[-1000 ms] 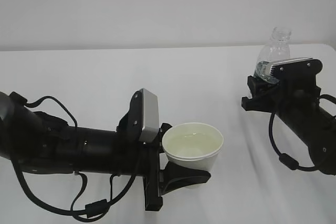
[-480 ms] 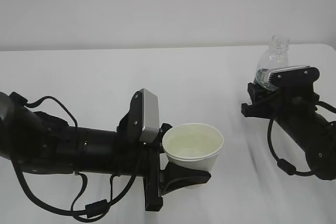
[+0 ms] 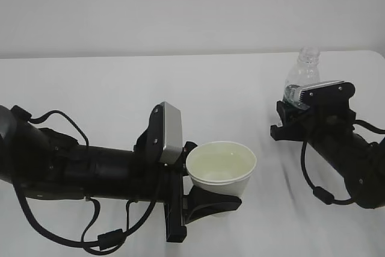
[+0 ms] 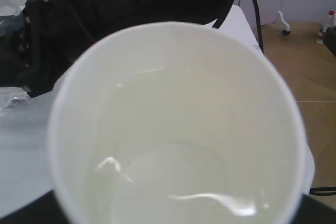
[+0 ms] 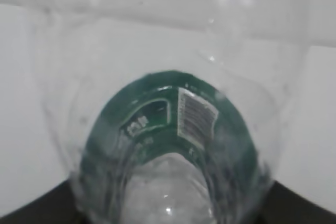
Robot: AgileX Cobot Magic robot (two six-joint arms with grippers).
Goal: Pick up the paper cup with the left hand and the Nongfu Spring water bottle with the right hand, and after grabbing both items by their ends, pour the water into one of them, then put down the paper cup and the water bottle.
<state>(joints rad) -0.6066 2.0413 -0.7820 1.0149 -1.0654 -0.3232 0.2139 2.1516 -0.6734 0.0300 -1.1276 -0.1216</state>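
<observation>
Two arms work over the white table. Nearest, the left claw clasps the paper cup, upright at centre front with water inside. Farther right, the right claw grips the clear bottle by its lower body, neck up.

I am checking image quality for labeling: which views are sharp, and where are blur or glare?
Exterior view: evenly lit and sharp, soft shadows, the paper cup clear. Left wrist view: cup rim soft because it is very close, small bright reflections on the water. Right wrist view: the Nongfu Spring water bottle fills the frame, blurred, its label text unreadable.
</observation>
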